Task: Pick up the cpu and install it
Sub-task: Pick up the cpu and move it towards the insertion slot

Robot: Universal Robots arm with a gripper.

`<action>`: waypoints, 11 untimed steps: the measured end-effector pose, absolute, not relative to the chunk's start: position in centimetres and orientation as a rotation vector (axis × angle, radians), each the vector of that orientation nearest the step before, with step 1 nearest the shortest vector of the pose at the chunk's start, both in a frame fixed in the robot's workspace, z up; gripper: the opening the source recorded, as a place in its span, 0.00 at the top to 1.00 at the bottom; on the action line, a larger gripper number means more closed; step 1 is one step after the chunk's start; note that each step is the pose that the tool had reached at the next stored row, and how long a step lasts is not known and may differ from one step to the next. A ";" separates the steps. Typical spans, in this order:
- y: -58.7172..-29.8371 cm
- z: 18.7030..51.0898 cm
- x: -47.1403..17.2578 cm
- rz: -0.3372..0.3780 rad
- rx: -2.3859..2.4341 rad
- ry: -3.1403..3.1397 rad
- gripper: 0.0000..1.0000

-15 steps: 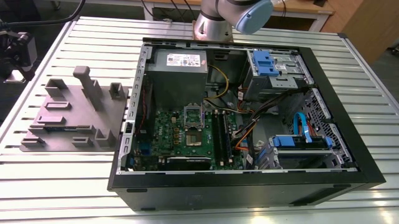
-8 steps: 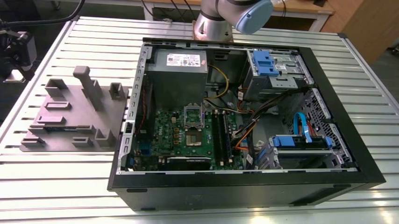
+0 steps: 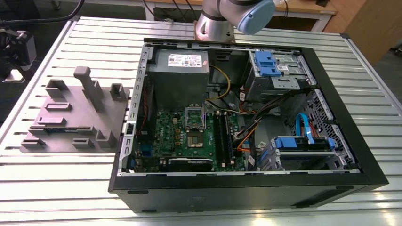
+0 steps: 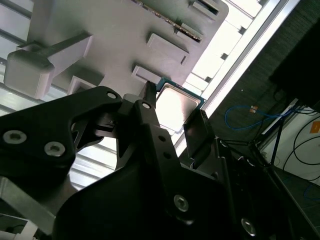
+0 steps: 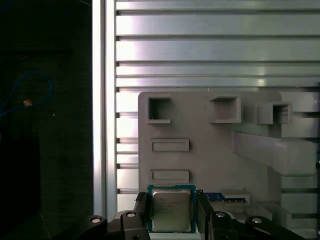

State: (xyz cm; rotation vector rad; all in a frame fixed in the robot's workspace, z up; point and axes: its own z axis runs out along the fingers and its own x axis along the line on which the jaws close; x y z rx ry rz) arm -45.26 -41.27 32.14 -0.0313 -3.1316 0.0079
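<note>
The cpu [image 5: 171, 209] is a small square silver chip with a green rim, seen in both wrist views well above the table, off to the side of the grey fixture plate [image 5: 210, 155]. My gripper [image 5: 172, 212] has one black finger against each of its two opposite edges and is shut on it. In the second wrist view the cpu [image 4: 176, 104] shines between the fingertips [image 4: 149, 95] of the gripper [image 4: 174, 111]. The open computer case [image 3: 351, 174] lies on the table, with the green motherboard [image 3: 168, 141] and its dark socket [image 3: 195, 140] exposed.
The grey fixture plate [image 3: 69, 117] with raised blocks and slots sits on the slatted metal table [image 3: 56, 183] at the exterior view's left of the case. Cables, blue drive cages [image 3: 271, 63] and a power supply [image 3: 179, 66] crowd the case. The arm's base [image 3: 217, 23] stands behind it.
</note>
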 end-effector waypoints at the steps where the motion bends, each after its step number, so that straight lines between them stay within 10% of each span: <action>1: -41.3 32.2 -45.3 0.008 -0.031 -3.132 0.53; 11: -41.3 32.3 -45.3 0.008 -0.031 -3.132 0.53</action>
